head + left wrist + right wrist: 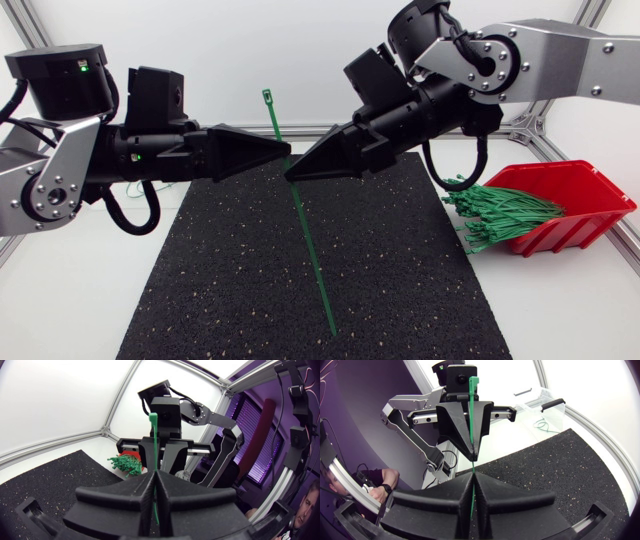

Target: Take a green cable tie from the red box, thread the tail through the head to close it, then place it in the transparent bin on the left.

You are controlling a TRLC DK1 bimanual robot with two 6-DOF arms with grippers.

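- While both claws are clamped on it, which way does the thin green plastic cable tie point(310, 250) point?
- Long axis is near upright with a slight lean. Its square head point(268, 97) is up on the far side. Its tail tip point(333, 331) is down over the near part of the black speckled foam mat point(200, 300), a bit right. I can't tell if the tip touches the mat.
- Grip points?
- My left matte black wedge gripper point(287, 154) and my right matte black wedge gripper point(289, 175) meet tip to tip over the mat's far middle. Both are pinched tight on the strap at nearly one spot, left just above right. Short stub to the head above, long tail below.
- Which arm threads?
- My read: neither is nearer, both sit by the head end. The tail has to curl up and round to the head, so one claw should let go and regrip low. Right comes in lower, so I'd pick it.
- Bin?
- The transparent plastic bin point(545, 407) is out left, past my left gripper and off the mat. The red plastic box point(585, 195) sits right, well apart.
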